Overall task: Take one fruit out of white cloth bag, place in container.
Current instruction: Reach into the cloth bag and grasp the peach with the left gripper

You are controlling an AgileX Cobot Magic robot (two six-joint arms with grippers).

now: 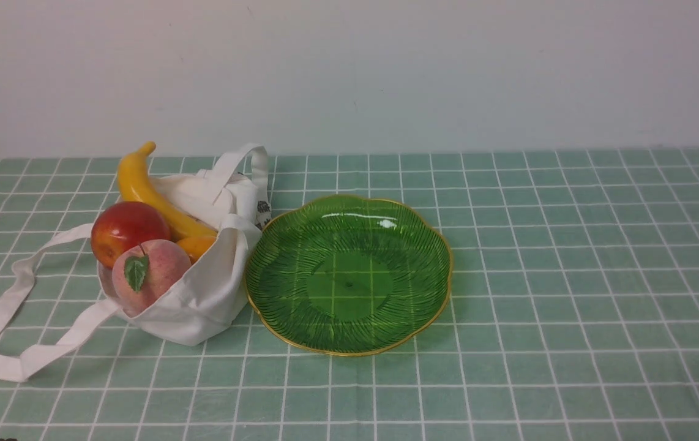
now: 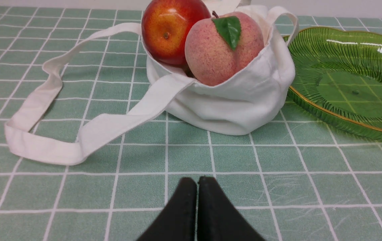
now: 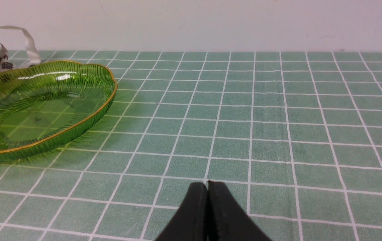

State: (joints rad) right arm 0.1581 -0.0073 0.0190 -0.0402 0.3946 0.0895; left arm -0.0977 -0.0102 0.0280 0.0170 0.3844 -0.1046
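**Both claws clenched and empty, peach at the mouth of the bag**

On my wrist feeds the left claw point(image 2: 197, 183) and the right claw point(image 3: 207, 186) are each clamped fully together. Their fingers press tip to tip and grip nothing, over the green checked tabletop point(image 1: 570, 275). The left claw faces the white cloth bag point(image 1: 202, 294). The peach point(image 1: 152, 274) sits at the bag's mouth with its leaf towards me, touching the red apple point(image 1: 129, 229). A banana point(image 1: 147, 190) and an orange point(image 1: 195, 246) lie further in. The green dish point(image 1: 349, 269) lies just beside the bag. The bag's cloth carries dark print I cannot read.
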